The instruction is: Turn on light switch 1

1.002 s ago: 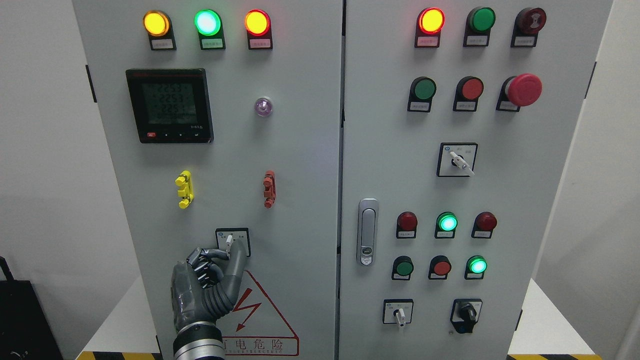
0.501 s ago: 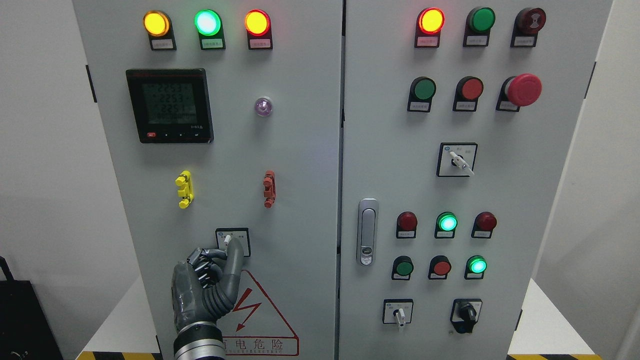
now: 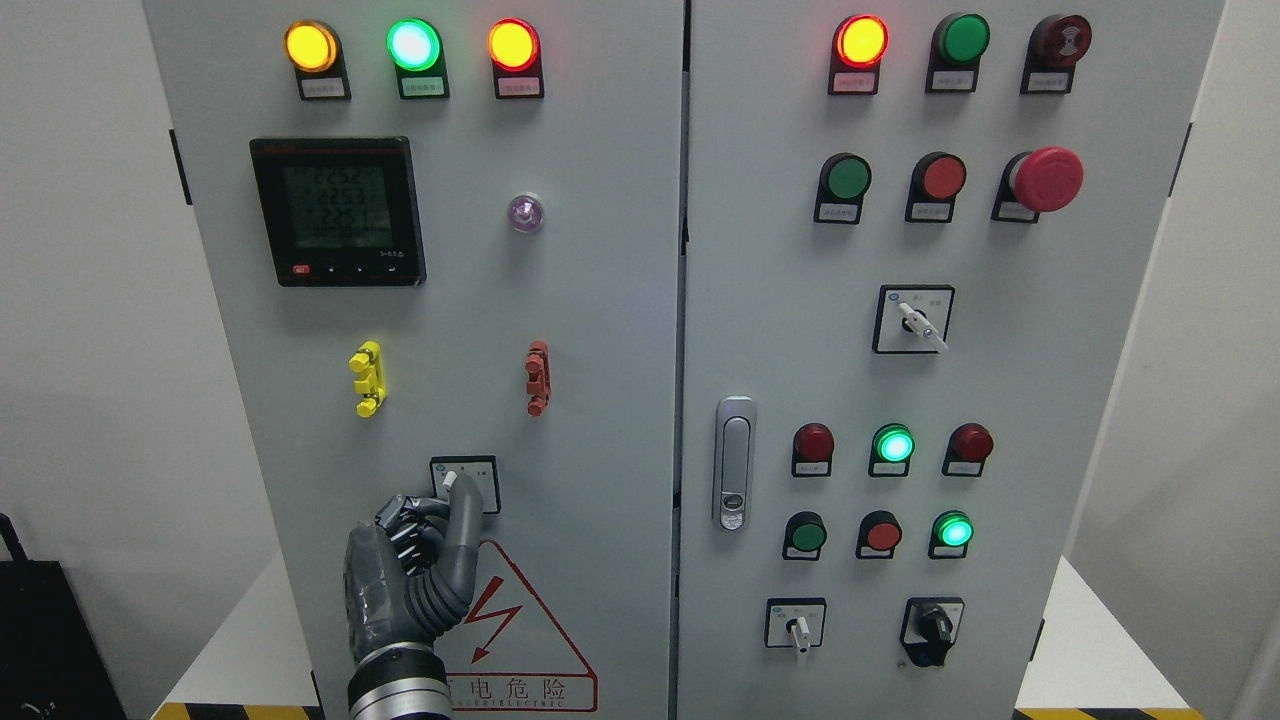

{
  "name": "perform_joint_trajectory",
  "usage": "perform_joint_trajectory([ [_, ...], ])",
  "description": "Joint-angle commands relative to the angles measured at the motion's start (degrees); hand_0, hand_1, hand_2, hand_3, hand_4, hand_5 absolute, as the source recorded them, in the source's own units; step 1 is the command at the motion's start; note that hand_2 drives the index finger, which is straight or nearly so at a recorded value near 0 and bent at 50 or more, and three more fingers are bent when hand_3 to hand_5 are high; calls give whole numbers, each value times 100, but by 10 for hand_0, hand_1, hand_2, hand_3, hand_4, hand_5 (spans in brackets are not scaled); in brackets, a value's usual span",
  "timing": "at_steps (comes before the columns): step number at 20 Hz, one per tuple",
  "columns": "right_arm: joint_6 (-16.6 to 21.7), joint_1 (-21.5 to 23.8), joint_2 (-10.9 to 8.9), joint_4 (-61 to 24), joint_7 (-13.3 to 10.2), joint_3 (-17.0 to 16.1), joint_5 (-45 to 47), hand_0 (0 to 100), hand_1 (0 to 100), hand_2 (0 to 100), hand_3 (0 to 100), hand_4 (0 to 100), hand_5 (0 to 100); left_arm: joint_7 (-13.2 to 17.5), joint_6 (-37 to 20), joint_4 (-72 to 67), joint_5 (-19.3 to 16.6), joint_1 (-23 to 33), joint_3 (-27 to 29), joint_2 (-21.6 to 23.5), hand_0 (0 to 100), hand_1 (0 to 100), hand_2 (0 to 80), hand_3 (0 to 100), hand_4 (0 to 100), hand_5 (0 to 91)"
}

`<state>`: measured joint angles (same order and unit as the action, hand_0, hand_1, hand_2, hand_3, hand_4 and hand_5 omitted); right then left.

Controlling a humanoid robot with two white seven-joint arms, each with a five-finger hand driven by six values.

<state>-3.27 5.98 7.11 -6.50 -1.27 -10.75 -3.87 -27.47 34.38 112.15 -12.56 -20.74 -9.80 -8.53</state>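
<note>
Our left hand point(image 3: 415, 570) has one raised finger at the white lever of the selector switch point(image 3: 464, 484), low on the cabinet's left door point(image 3: 600, 330). We should push the lever left with the finger, stopping once the lever clicks over.

The left hand point(image 3: 415, 575) covers the lower half of the selector switch point(image 3: 463, 484), so only the white tip of its lever shows above the raised finger; whether the fingertip presses the lever or merely rests beside it cannot be told; the forearm is cut off at the bottom edge. The hand also hides the left corner of the warning triangle point(image 3: 520, 625). The small labels point(image 3: 415, 88) under the lamps are too tiny to read; the digits on the meter point(image 3: 338, 211) are dim and blurred. The cabinet point(image 3: 620, 330) runs past the top and bottom edges; a black object point(image 3: 45, 640) at lower left is cropped and unidentifiable.
</note>
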Motion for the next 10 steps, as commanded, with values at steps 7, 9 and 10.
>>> perform_joint_trajectory([
  [7,2,0,1,0,4,3,0,0,0,0,0,0,0,-21,-1,-9,60,0,5,1,515,314,622,1000,1000,848],
  [9,2,0,1,0,4,-6,0,0,0,0,0,0,0,-21,-1,-9,60,0,5,1,523,309,623,1000,1000,849],
  [10,2,0,1,0,4,3,0,0,0,0,0,0,0,-12,-1,-18,78,0,5,1,526,308,623,1000,1000,850],
])
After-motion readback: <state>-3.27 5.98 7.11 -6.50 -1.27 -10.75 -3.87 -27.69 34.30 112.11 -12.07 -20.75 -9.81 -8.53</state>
